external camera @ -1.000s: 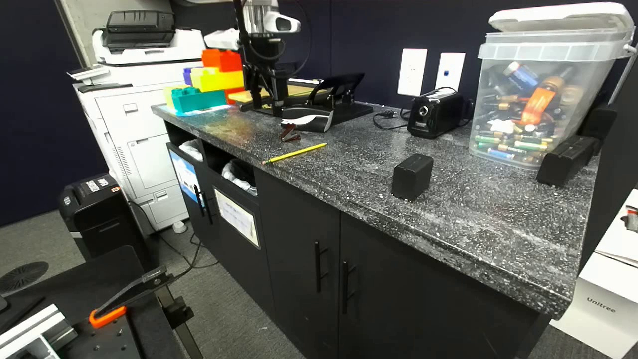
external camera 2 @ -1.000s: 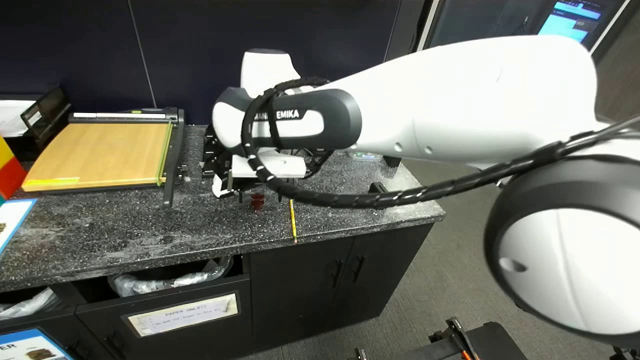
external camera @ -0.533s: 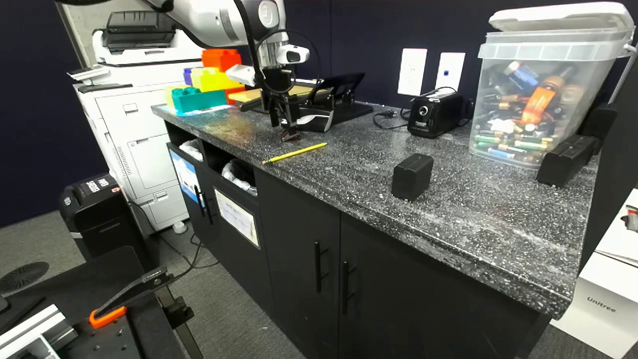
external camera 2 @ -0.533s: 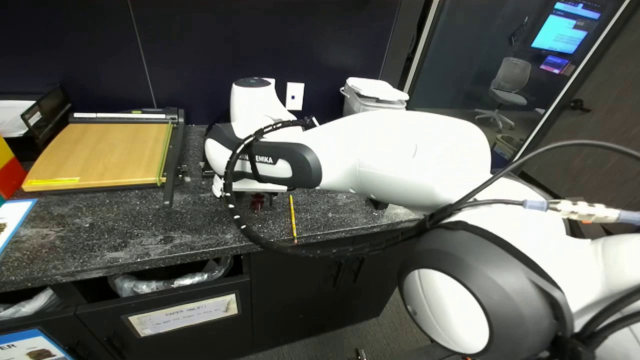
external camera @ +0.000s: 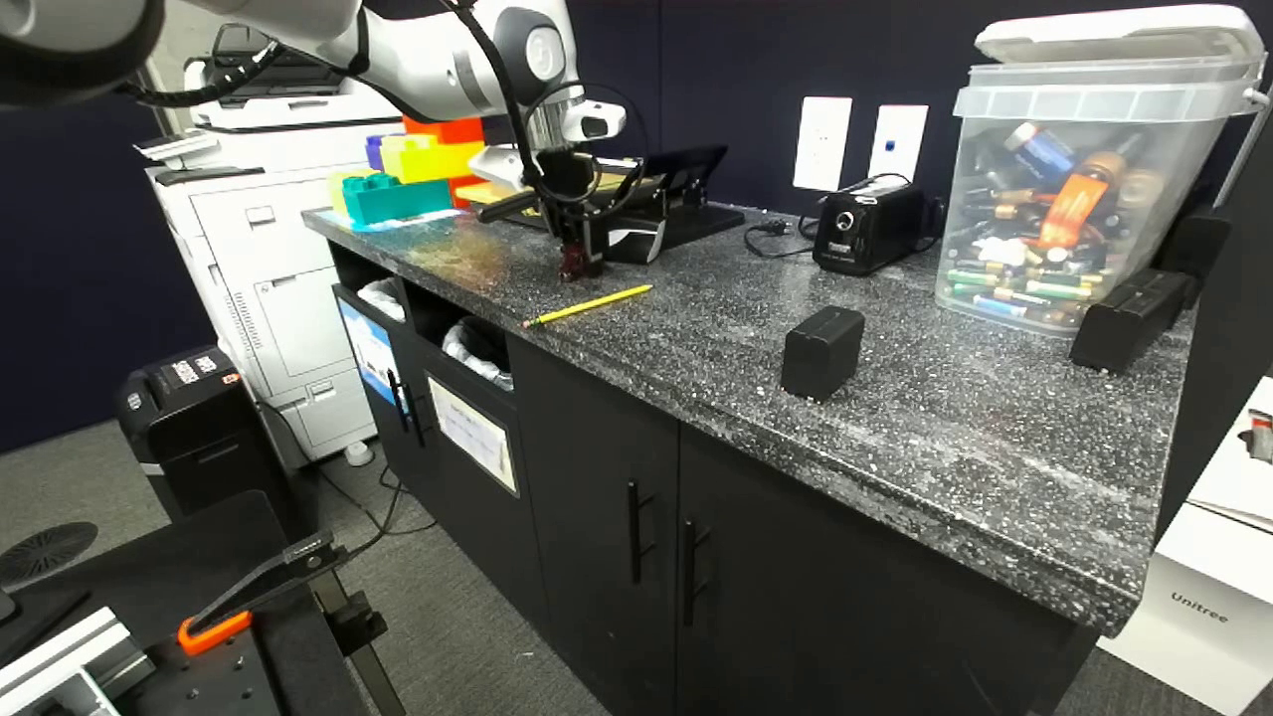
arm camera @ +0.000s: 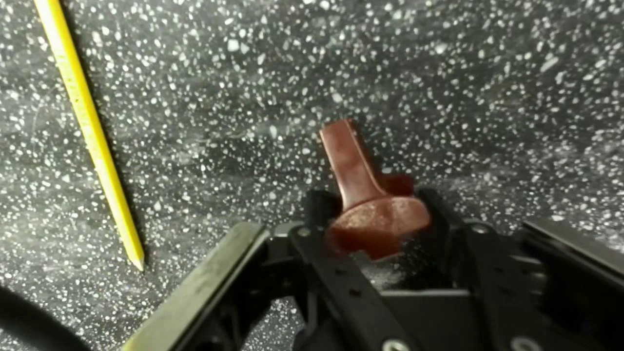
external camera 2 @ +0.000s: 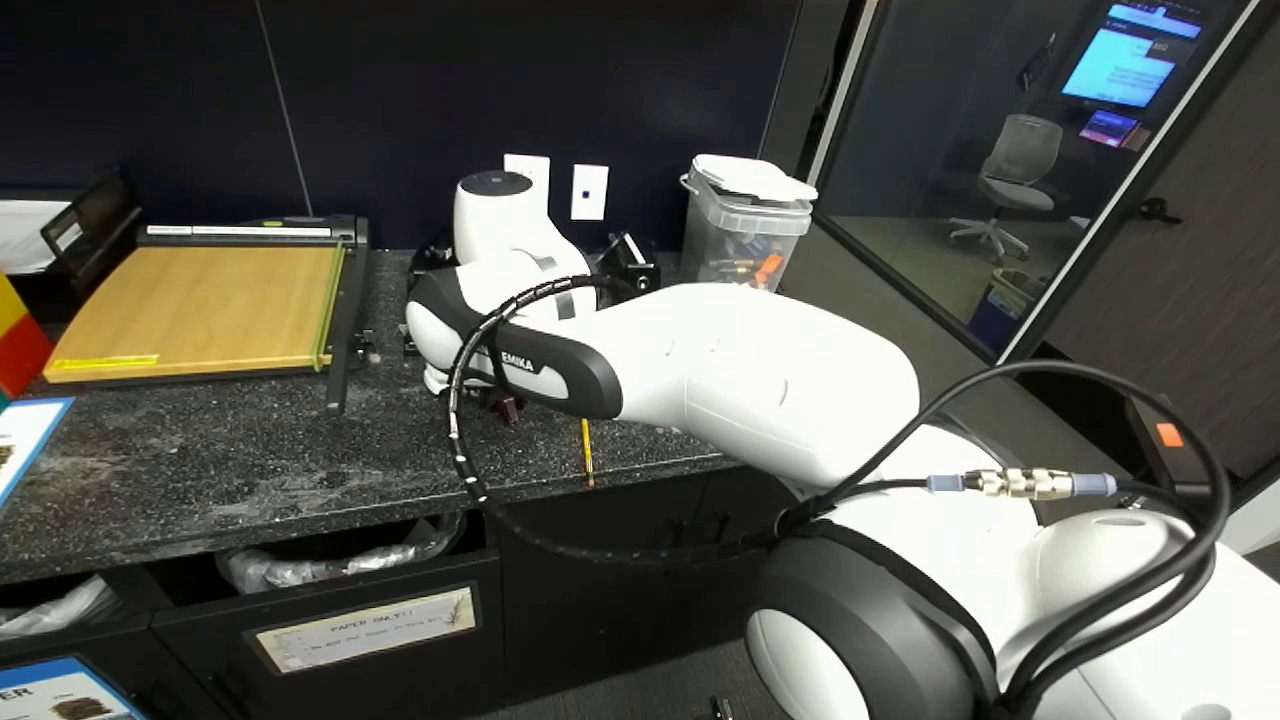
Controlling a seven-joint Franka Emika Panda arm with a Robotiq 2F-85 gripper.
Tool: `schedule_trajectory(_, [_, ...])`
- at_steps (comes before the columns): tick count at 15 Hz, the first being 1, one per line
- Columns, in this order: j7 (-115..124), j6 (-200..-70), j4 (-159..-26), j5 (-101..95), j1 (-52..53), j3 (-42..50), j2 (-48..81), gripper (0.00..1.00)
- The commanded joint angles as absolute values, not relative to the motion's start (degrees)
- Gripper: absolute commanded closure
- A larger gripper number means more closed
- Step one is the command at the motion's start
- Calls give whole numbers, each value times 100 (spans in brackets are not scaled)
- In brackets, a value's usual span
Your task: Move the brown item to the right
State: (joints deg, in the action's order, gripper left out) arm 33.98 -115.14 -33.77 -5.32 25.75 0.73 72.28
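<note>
Two fingers (arm camera: 320,208) — brown item (arm camera: 378,214) between.

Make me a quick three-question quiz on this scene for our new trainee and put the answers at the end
1. True or false: in the wrist view, the brown item lies between the fingers of the gripper.
2. What colour is the lid of the clear bucket? A) red B) white C) green
3. Fill in: in the wrist view, the sharpened tip of the pencil points toward the picture's ____ edge.
Key: 1. true; 2. B; 3. bottom
</note>
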Motion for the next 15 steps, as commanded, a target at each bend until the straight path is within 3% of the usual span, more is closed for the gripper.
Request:
schedule_trajectory(1, [3564,-11205,-2539,-588,2726,234,7645,78])
schedule_trajectory(3, [3545,-11016,-2294,-536,2747,197,7660,93])
schedule_trajectory(10, [3520,-10827,-2401,-484,2602,206,6817,92])
schedule_trajectory(15, [3517,-10646,-2422,-434,1711,350,6456,92])
